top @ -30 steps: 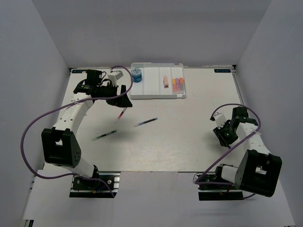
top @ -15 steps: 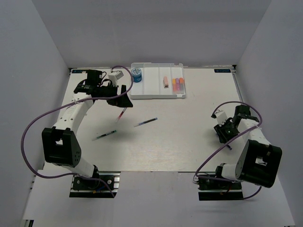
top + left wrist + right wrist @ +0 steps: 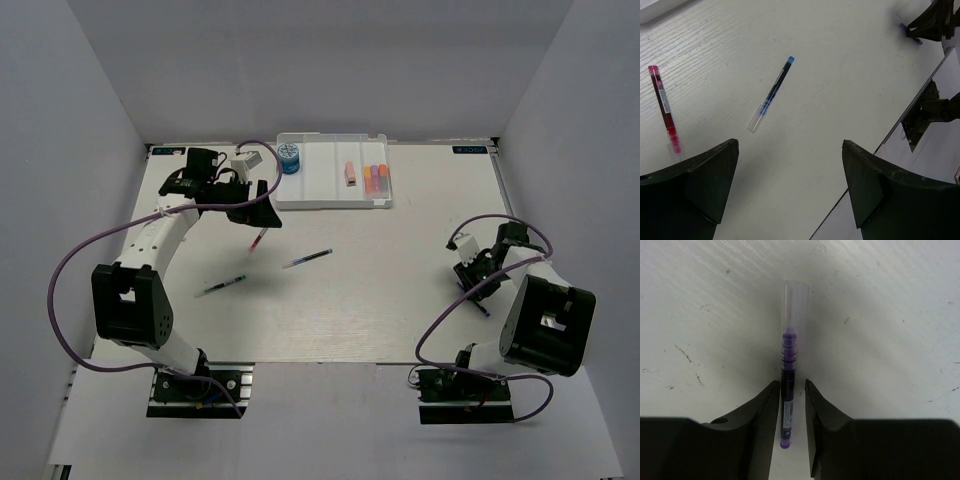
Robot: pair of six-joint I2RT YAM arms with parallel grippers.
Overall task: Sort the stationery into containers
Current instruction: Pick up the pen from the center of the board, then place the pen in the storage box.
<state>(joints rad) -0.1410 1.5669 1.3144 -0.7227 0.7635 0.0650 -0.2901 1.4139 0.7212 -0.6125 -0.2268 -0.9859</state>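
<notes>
The white divided tray (image 3: 320, 178) stands at the back centre. It holds a blue roll (image 3: 290, 157), a pinkish eraser (image 3: 350, 174) and short markers (image 3: 375, 179). A red pen (image 3: 259, 238), a blue pen (image 3: 307, 258) and a dark pen (image 3: 219, 287) lie loose on the table. My left gripper (image 3: 258, 205) is open and empty above the red pen (image 3: 663, 107) and the blue pen (image 3: 771, 93). My right gripper (image 3: 791, 382) is down at the table, its narrowly open jaws astride a purple pen (image 3: 788, 365). The left finger touches the pen and a slit shows at the right finger.
Purple cables loop beside both arms (image 3: 70, 270). The white walls close in the table on three sides. The right arm (image 3: 935, 22) shows at the far corner of the left wrist view, near the table's right edge (image 3: 505, 230).
The right arm has swung its wrist round and lowered the gripper over the purple pen near the right edge. The left arm has hardly moved.
</notes>
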